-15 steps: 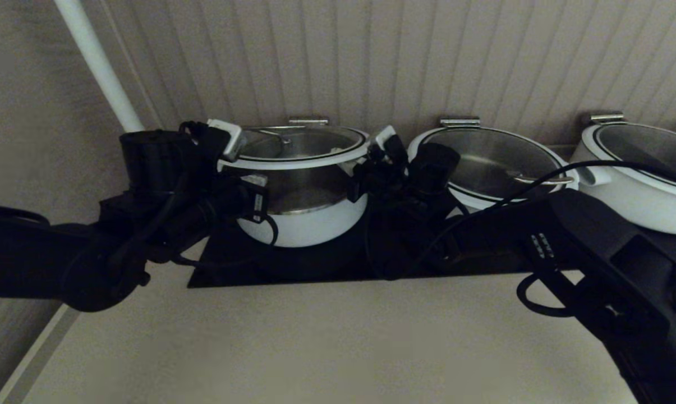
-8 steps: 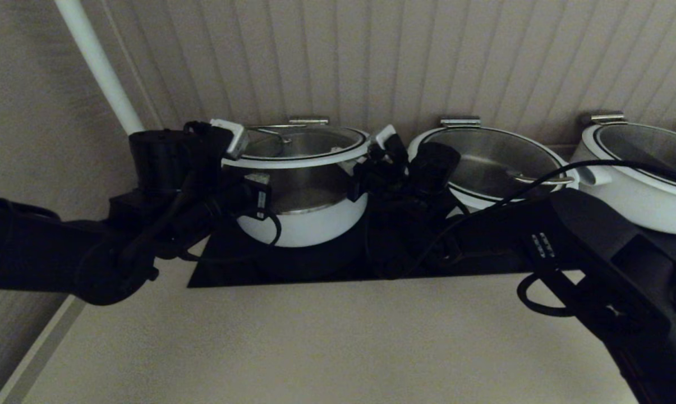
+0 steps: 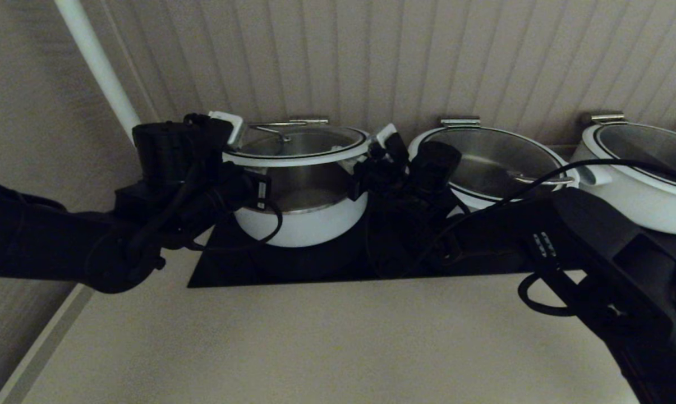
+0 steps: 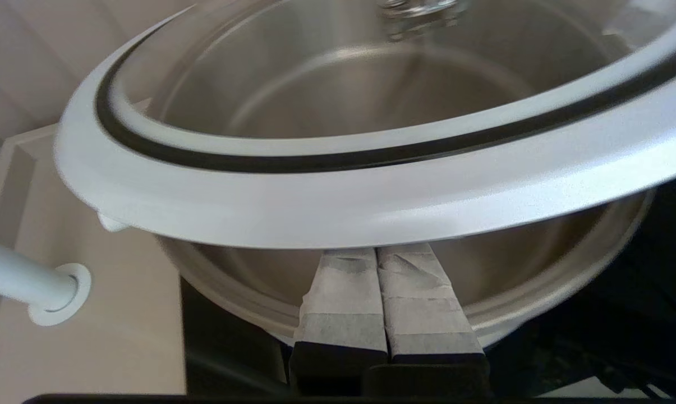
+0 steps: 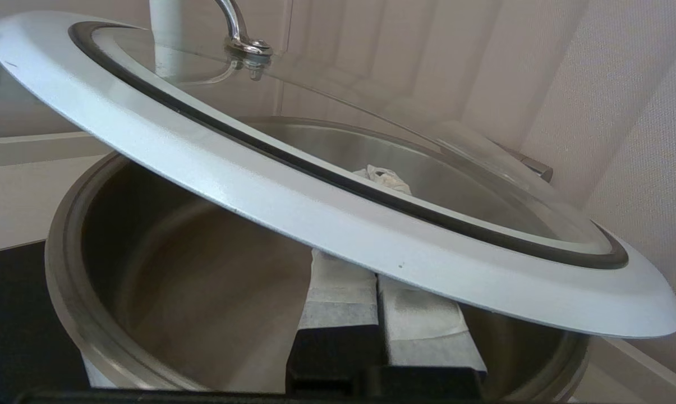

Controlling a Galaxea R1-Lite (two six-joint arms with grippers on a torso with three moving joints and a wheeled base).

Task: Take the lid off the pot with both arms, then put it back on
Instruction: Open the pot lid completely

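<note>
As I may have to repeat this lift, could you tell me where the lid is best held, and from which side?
Probably at the broad white rim of the lid, from two opposite sides: the left end effector and right end effector slip shut fingers under its overhang. The wire handle is thin, and the glass dome looks sloped and smooth.

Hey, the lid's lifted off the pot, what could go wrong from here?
1. The lid only rests on the shut left claw and right claw, unclamped, so it could slide off.
2. It sits tilted over the pot, so it may come down off-centre and knock the rim.
</note>
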